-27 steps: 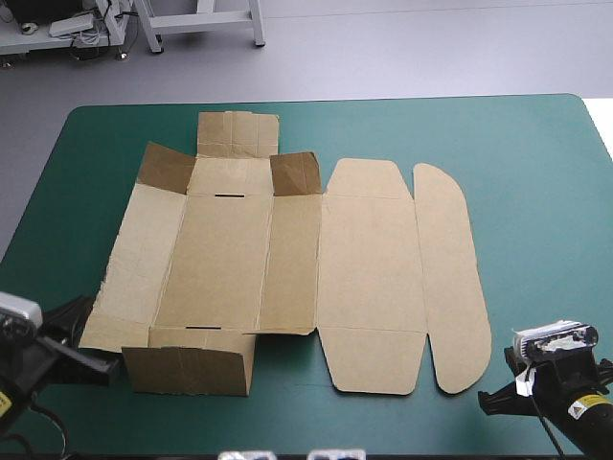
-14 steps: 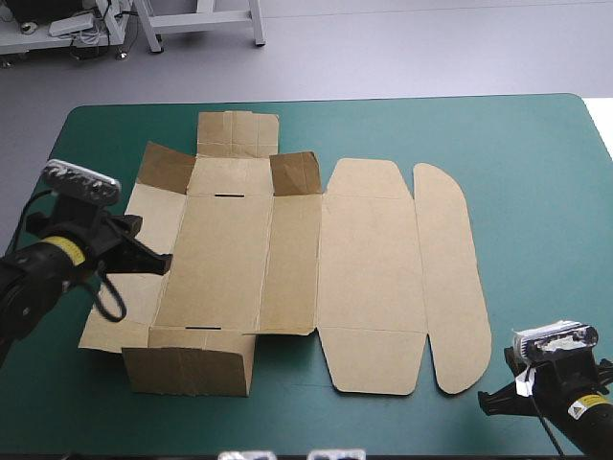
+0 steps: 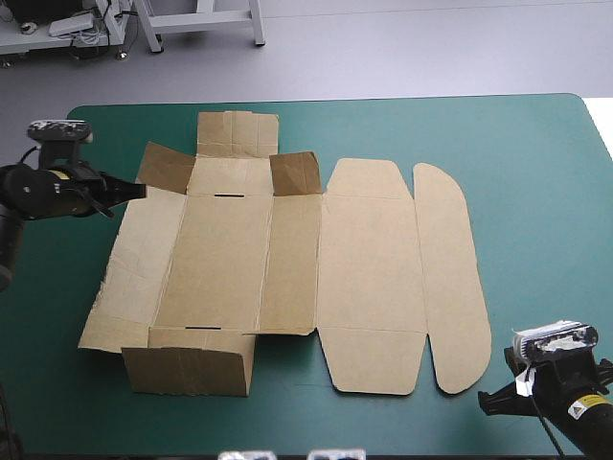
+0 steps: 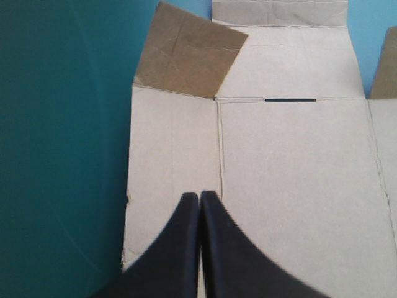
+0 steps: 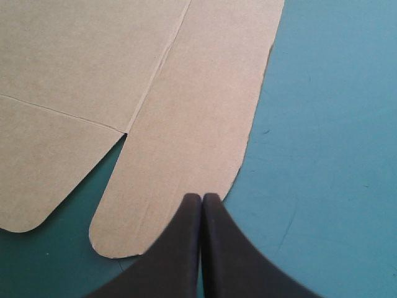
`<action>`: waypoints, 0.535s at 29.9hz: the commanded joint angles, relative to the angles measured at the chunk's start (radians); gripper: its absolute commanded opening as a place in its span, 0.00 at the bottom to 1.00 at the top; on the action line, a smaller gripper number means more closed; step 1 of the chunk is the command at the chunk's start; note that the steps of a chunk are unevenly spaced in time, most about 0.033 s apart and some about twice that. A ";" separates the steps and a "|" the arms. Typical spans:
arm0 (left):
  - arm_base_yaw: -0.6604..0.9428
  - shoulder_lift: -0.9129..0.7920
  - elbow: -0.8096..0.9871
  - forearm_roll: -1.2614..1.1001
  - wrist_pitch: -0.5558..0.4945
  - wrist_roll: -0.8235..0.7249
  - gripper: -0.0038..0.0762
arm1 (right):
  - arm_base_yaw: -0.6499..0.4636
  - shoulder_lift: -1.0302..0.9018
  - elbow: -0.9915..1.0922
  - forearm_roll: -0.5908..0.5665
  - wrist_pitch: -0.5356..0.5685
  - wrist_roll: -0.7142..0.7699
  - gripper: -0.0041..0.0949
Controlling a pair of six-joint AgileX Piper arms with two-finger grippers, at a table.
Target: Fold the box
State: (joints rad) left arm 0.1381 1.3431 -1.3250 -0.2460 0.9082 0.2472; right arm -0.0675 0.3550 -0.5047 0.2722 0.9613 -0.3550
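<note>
In the high view, the right hand (image 3: pixel 495 401) is seen at the near right corner of the teal-green counter (image 3: pixel 536 172), just beside the near end of the rounded flap (image 3: pixel 450 278) of the brown box (image 3: pixel 369 278). In the right wrist view its black fingers (image 5: pixel 177 248) are pressed together into one point, with nothing pinched, and are aimed at that flap's near end. The box is spread over the middle of the counter, mostly flat. Its near wall (image 3: pixel 190 370) is raised, and two corner flaps (image 3: pixel 165 169) at the far end are tilted up. Farther back, the left hand (image 3: pixel 132 190) is held at the box's far left side. In the left wrist view it is shown pressed together and empty over the left side panel (image 4: pixel 173 149), with a dark slot (image 4: pixel 290 99) ahead.
</note>
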 commanded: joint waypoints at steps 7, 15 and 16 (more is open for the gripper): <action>0.403 0.122 -0.036 -0.368 0.174 0.243 0.04 | 0.003 0.007 -0.025 0.016 -0.050 -0.007 0.02; 0.473 0.242 -0.036 -0.374 0.309 0.326 0.04 | 0.003 0.007 -0.025 0.016 -0.050 -0.007 0.02; 0.473 0.253 -0.036 -0.379 0.328 0.328 0.04 | 0.003 0.007 -0.025 0.016 -0.050 -0.007 0.02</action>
State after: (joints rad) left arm 0.6099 1.6034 -1.3290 -0.5599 1.1910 0.5468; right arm -0.0675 0.3550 -0.5047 0.2722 0.9613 -0.3550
